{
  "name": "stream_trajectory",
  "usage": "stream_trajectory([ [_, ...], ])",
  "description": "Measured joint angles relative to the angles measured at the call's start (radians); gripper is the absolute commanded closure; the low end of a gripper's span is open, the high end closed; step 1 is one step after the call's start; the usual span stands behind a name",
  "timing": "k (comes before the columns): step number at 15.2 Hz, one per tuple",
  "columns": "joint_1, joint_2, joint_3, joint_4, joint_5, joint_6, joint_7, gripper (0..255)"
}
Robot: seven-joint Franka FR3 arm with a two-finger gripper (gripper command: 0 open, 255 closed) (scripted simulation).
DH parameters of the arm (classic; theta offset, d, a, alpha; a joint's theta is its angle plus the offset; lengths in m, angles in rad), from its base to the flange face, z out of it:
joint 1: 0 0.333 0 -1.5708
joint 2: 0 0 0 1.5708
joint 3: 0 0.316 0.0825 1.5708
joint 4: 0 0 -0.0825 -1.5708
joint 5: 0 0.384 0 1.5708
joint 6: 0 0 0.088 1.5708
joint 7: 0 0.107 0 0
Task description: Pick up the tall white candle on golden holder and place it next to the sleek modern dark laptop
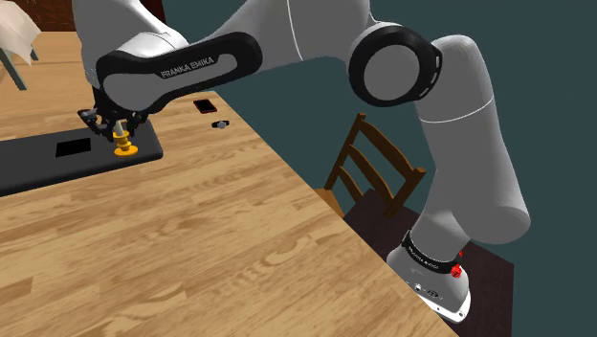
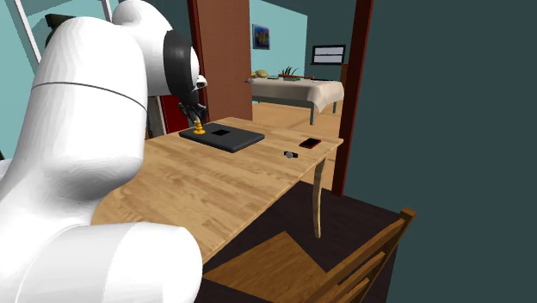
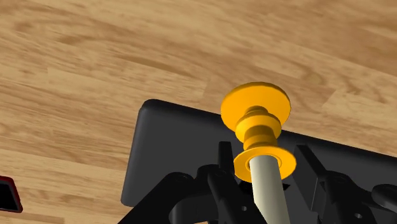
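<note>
Light wood-grain worktop [image 1: 239,249] fills lower left of shoulder view, plank lines running diagonally. Flat black slab with red rim [image 1: 204,105] lies near worktop's far edge, upper middle; small dark grey item [image 1: 222,124] just beside it, apart. Brown wooden slat-back chair [image 1: 373,168] stands right of centre, off worktop's edge, on dark floor. Second exterior view: brown door [image 2: 225,60] upper middle, cloth-covered table beyond doorway, framed picture [image 2: 261,36] on teal wall.

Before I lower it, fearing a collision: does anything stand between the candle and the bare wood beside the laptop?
Nothing visible does. The candle is at the corner of the laptop, with bare table right beside it; the red-edged phone lies well away near the table's edge.
</note>
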Motion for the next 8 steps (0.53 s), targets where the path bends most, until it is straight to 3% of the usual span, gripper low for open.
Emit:
stream_trajectory([
  [8, 0.002, 0.024, -0.01, -0.064, -0.016, 0.086, 0.024, 255],
])
